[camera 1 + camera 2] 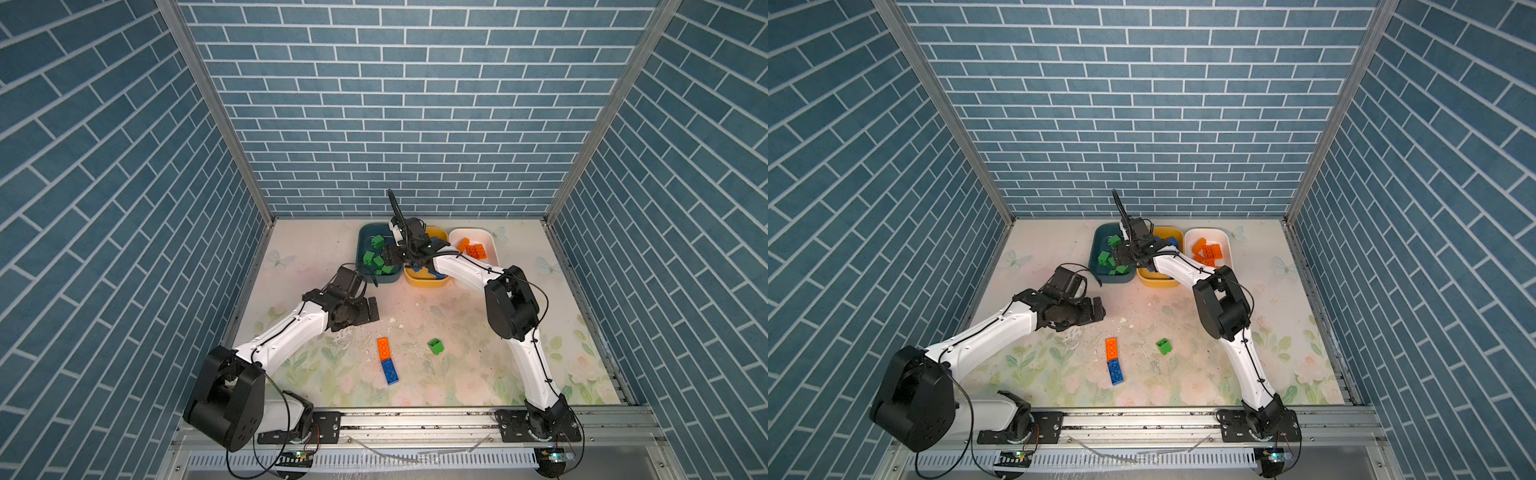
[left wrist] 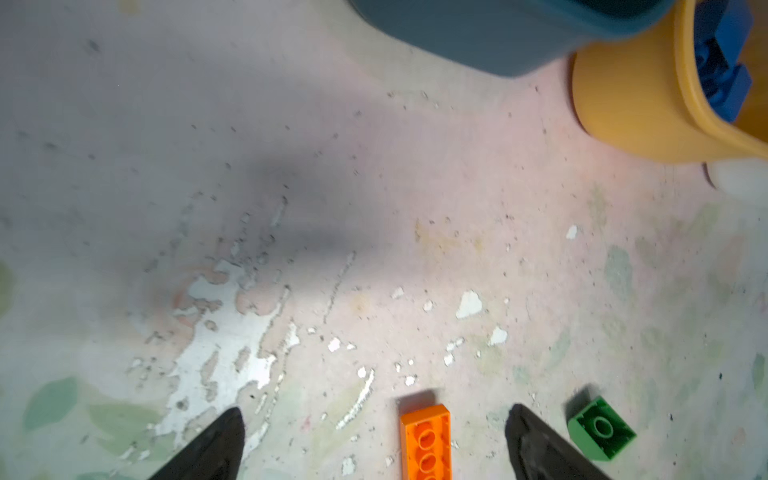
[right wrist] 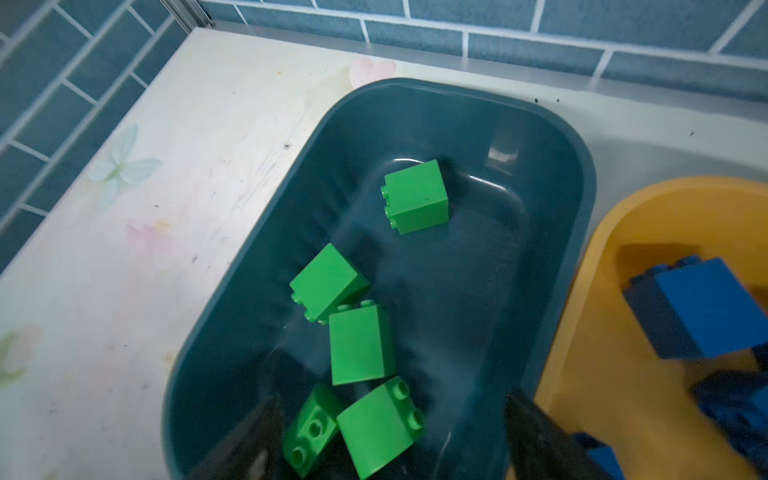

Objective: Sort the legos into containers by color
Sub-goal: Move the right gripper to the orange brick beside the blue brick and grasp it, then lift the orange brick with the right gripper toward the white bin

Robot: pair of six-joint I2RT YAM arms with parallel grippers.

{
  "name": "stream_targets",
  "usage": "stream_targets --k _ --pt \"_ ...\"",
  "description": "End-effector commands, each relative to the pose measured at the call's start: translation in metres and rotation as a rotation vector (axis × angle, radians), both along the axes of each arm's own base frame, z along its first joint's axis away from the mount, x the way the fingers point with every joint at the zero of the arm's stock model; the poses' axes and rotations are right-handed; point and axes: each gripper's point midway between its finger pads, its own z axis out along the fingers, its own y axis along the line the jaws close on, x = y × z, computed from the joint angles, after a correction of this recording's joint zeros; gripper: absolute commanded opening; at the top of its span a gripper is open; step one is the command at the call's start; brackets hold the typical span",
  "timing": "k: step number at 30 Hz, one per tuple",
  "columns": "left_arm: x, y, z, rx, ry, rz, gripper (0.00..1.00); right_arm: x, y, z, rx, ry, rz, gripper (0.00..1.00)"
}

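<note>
Left arm [image 1: 286, 328]: base on the near rail [image 1: 415, 419] and shoulder housing close to the camera. The forearm runs diagonally in toward mid-tabletop. The wrist is bent so the left fingers [image 1: 374, 307] [image 2: 216, 449] point steeply down, low over the tabletop [image 1: 316, 249]. Fingers are spread wide with nothing in them (in the wrist view the end of the orange brick [image 2: 426, 440] lies on the surface between the two tips, touching neither).

Loose legos, near-centre: orange brick and blue brick [image 1: 390, 371] lie flat, end to end and touching, blue nearer the rail. Green brick [image 1: 435, 346] sits apart to their right, tipped over with its hollow underside showing. There is bare tabletop all round these three.

Right arm [image 1: 461, 268]: base at the right of the rail, lower link rising steeply, elbow high over the right half. The forearm reaches far-left across the yellow tub [image 1: 426, 280]. The right fingers [image 3: 536, 436] hang over the near end of the teal tub [image 1: 365, 232], spread wide and gripping nothing. Five green bricks [image 3: 415, 195] lie loose in the tub below (the nearest two show between the tips, slightly blurred).

Far row: teal, yellow and white tub [image 1: 482, 233] stand side by side along the far edge, each just beside the next. Blue bricks [image 3: 706, 307] are in the yellow tub, orange bricks [image 1: 471, 249] in the white. A bare strip runs from the teal tub to the left wall [image 1: 124, 208], and walls close in on three sides.
</note>
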Motion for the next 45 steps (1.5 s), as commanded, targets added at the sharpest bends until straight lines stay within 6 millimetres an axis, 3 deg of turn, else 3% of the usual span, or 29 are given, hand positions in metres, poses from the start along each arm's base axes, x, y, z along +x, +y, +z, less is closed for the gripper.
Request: stream_targets --k 1,3,6,9,10,14,19,24,32,38,41,45 --pt "-0.023 -0.003 -0.011 0.0 0.063 0.0 0.99 -0.03 -0.01 0.059 0.083 -0.075 0.063 0.99" --pt "-0.027 0.002 -0.018 -0.008 0.065 0.043 0.99 -0.051 -0.025 0.054 0.075 -0.056 0.037 0.99" --pt "-0.026 0.02 -0.018 0.023 0.033 0.124 0.99 -0.089 -0.048 0.025 0.011 0.028 -0.033 0.98" --pt "-0.024 0.047 -0.011 0.05 0.019 0.24 0.99 -0.133 -0.065 -0.003 -0.087 0.137 -0.094 0.98" --pt "-0.03 0.061 -0.018 0.068 0.037 0.285 0.99 -0.15 -0.068 -0.011 -0.121 0.189 -0.098 0.98" --pt "-0.032 0.086 -0.013 0.047 0.0 0.375 0.99 -0.209 -0.061 -0.041 -0.237 0.333 -0.03 0.97" --pt "-0.037 0.103 -0.006 0.095 -0.018 0.417 0.99 -0.247 -0.04 -0.068 -0.349 0.41 0.071 0.94" --pt "-0.044 0.105 -0.012 0.101 0.002 0.43 0.99 -0.267 -0.019 -0.081 -0.401 0.466 0.184 0.87" --pt "-0.048 0.103 -0.02 0.077 0.021 0.444 0.99 -0.276 -0.006 -0.089 -0.428 0.492 0.248 0.79" --pt "-0.047 0.103 -0.021 0.08 0.018 0.44 0.99 -0.267 -0.02 -0.094 -0.491 0.455 0.177 0.69" --pt "-0.047 0.102 -0.022 0.078 0.019 0.436 0.99 -0.273 -0.017 -0.098 -0.496 0.484 0.208 0.65" --pt "-0.046 0.101 -0.023 0.074 0.023 0.433 0.99 -0.263 -0.031 -0.101 -0.548 0.453 0.133 0.61"
